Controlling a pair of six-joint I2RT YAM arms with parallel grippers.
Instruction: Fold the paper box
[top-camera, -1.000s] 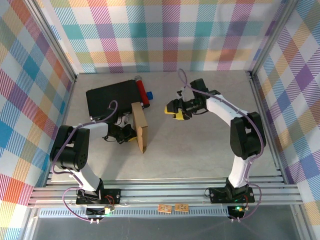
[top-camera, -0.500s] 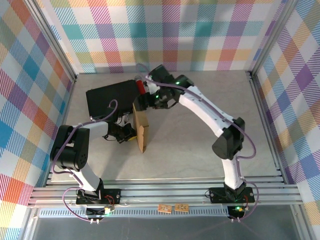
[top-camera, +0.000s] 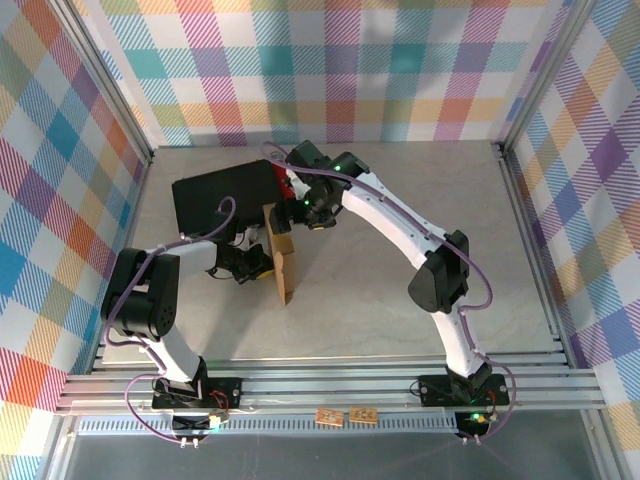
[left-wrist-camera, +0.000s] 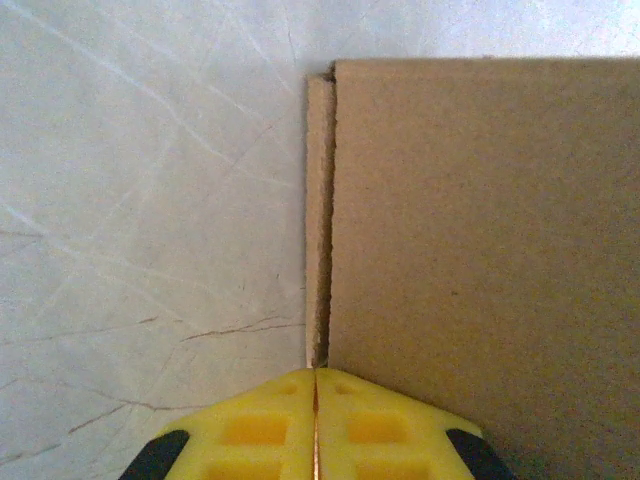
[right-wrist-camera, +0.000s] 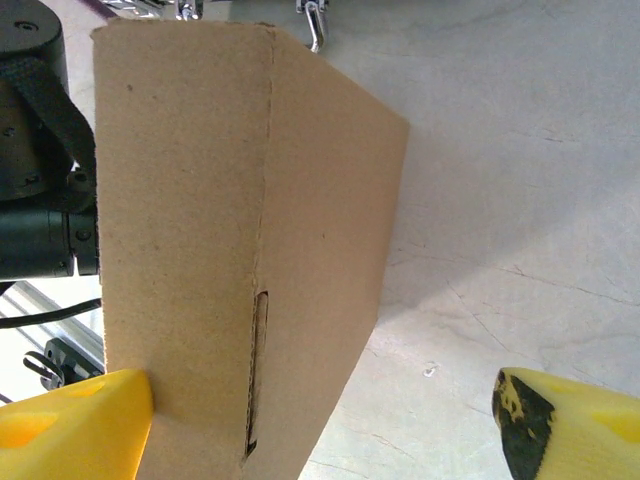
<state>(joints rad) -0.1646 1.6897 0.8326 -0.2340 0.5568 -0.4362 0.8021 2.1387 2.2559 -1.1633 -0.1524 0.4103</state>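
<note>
robotics lab test cell — 2 arms (top-camera: 400, 225) bolted to aluminium extrusion rails (top-camera: 330, 385) at the edge of a pale tabletop (top-camera: 380, 300), boxed in by plaid backdrop walls (top-camera: 330, 70) on 3 sides — metal frame posts (top-camera: 115, 85) at the corners.

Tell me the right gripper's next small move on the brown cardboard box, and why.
Probably close the right gripper on the plain brown cardboard box: its open jaws stand either side of the upright box, while the shut left gripper pinches one edge.
</note>
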